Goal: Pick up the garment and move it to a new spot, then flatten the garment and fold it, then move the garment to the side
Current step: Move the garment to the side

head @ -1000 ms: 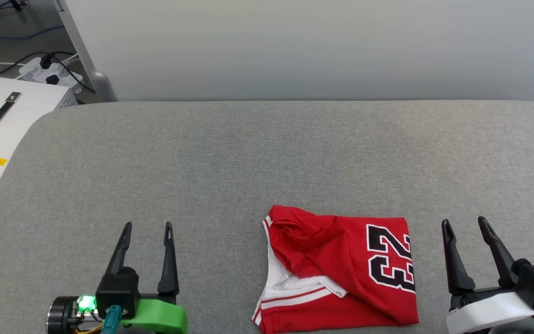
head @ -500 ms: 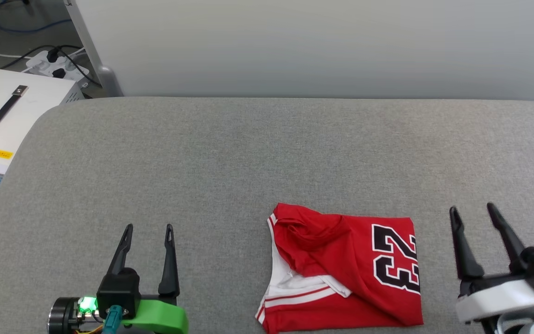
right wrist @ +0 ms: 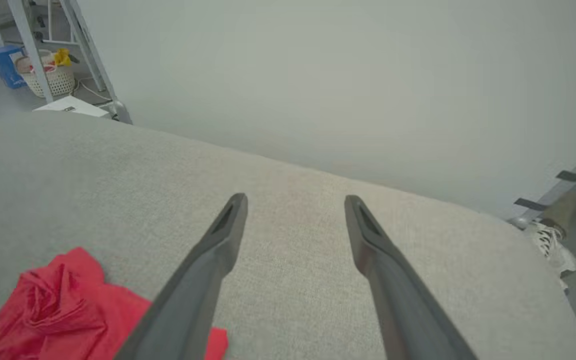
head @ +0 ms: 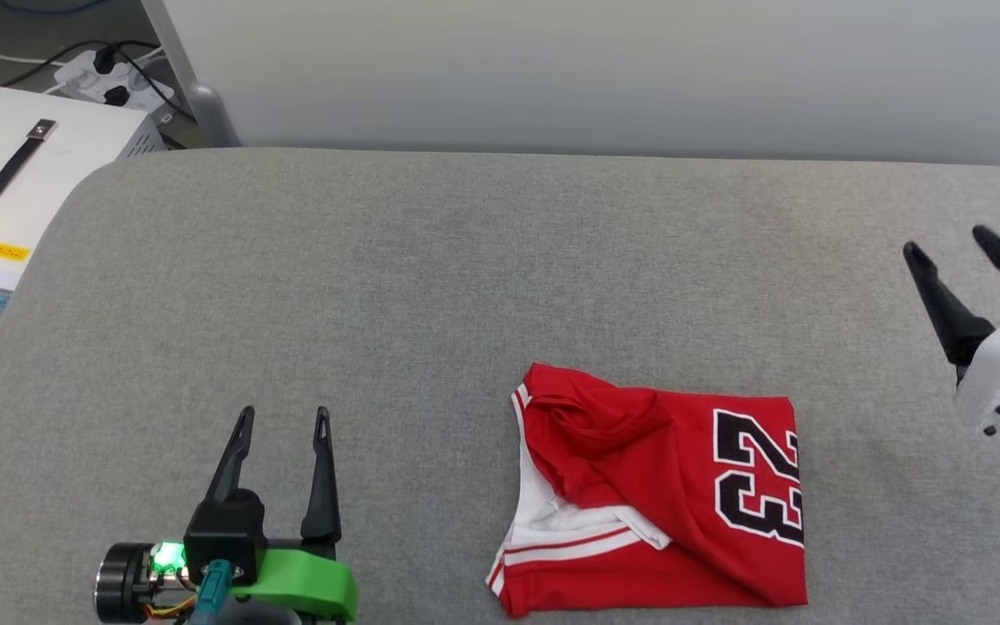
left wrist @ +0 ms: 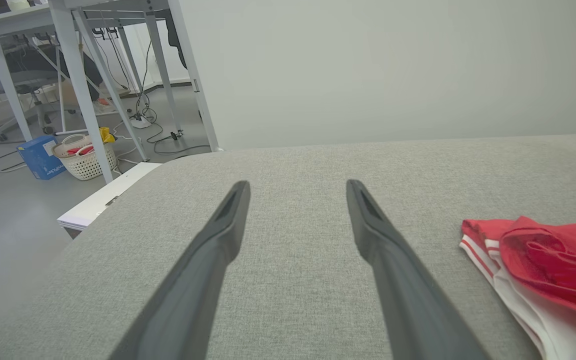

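The garment (head: 656, 495), a red jersey with white sleeve, striped trim and a black 23, lies folded on the grey table (head: 430, 286) near its front edge, right of centre. Its red and white edge shows in the left wrist view as the garment (left wrist: 543, 265) at the right, and in the right wrist view as crumpled red garment (right wrist: 63, 310) at the lower left. My left gripper (head: 284, 420) stands open at the lower left, well left of the jersey, empty. My right gripper (head: 947, 241) is open and empty at the right edge, raised beyond the jersey's right side.
A white case (head: 23, 182) with a black handle stands on the floor off the table's left corner, with a power strip (head: 114, 78) and cables behind it. A pale wall panel (head: 604, 69) runs along the table's far edge. A basket (left wrist: 85, 160) sits on the floor.
My right gripper has moved away from the front edge, further up and right in the head view. The camera has tilted a little, shifting the scene. The left gripper and the jersey stayed put.
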### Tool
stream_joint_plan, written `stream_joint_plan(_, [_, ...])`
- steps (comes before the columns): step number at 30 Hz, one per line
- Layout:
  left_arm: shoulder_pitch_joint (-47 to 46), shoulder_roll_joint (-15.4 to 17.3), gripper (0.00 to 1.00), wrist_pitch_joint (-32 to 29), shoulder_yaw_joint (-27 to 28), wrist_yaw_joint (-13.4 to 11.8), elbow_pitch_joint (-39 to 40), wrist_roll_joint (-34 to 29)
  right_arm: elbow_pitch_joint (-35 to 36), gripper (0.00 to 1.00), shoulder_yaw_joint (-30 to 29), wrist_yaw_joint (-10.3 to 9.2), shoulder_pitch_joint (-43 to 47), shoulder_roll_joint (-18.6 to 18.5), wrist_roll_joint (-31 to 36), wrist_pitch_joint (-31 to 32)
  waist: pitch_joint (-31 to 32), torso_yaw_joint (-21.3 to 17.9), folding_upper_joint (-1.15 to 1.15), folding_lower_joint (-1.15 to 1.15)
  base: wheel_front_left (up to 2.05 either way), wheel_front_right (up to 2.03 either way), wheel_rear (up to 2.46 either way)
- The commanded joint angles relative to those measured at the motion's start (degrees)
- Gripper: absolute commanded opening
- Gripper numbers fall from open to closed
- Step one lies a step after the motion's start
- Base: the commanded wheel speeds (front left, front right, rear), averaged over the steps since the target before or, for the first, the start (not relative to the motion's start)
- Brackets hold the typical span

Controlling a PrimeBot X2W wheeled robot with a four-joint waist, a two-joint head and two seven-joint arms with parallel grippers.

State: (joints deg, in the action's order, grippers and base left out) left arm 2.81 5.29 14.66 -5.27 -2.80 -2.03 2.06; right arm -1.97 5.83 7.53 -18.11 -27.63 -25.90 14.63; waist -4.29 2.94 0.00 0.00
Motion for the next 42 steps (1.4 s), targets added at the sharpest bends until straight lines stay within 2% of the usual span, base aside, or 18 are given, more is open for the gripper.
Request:
stream_joint_plan(1, [-1.29, -0.36, 1.0, 0.34, 0.06, 0.16, 0.08, 0.16, -1.01, 1.0, 0.9, -0.04, -0.51, -0.89, -3.35, 4.25, -0.6, 0.2, 0.0, 0.0, 0.0, 0.0, 0.0])
stream_joint_plan(6, [-2.26, -0.67, 1.0, 0.34, -0.16, 0.26, 0.15, 0.08, -3.62, 1.0, 4.54, -0.04, 1.1, -4.02, -13.78, 18.12, -1.98, 0.62, 0.0, 0.0, 0.0, 0.0, 0.0])
stream_joint_plan(12, [-3.42, -1.03, 1.0, 0.34, -0.9, 0.51, 0.25, -0.11, -5.89, 1.0, 7.71, -0.04, 4.47, -3.88, -21.73, 25.47, -3.8, 1.56, 0.0, 0.0, 0.0, 0.0, 0.0])
stream_joint_plan(17, [-4.25, -1.14, 1.0, 0.34, -1.01, 0.69, 0.3, -0.23, -8.4, 1.0, 9.72, -0.04, 6.1, -2.56, -24.26, 26.46, -5.54, 2.44, 0.0, 0.0, 0.0, 0.0, 0.0])
stream_joint_plan(26, [-6.55, -1.41, 1.0, 0.34, -1.7, 1.02, 0.18, -0.47, -12.72, 1.0, 14.62, -0.04, 4.95, 0.89, -27.27, 24.25, -8.7, 4.09, 0.0, 0.0, 0.0, 0.0, 0.0])
stream_joint_plan(34, [-7.47, -1.61, 1.0, 0.34, -1.83, 0.88, -0.19, -0.38, -13.88, 1.0, 20.34, -0.04, 4.12, 0.78, -27.8, 20.34, -9.0, 5.21, 0.0, 0.0, 0.0, 0.0, 0.0])
stream_joint_plan(36, [-7.34, -1.65, 1.0, 0.34, -1.82, 0.82, -0.25, -0.34, -13.69, 0.16, 21.15, -0.04, 3.63, 0.46, -27.93, 18.18, -8.82, 5.31, 0.0, 0.0, 0.0, 0.0, 0.0])
stream_joint_plan(37, [-7.24, -1.67, 1.0, 0.34, -1.79, 0.78, -0.27, -0.32, -13.45, 0.0, 21.5, -0.04, 3.33, 0.28, -28.04, 17.18, -8.7, 5.31, 0.0, 0.0, 0.0, 0.0, 0.0])
stream_joint_plan(42, [-6.63, -1.74, 1.0, 0.34, -1.56, 0.61, -0.43, -0.29, -11.79, 0.0, 22.64, -0.04, 0.88, -1.01, -27.76, 11.21, -7.66, 4.91, 0.0, 0.0, 0.0, 0.0, 0.0])
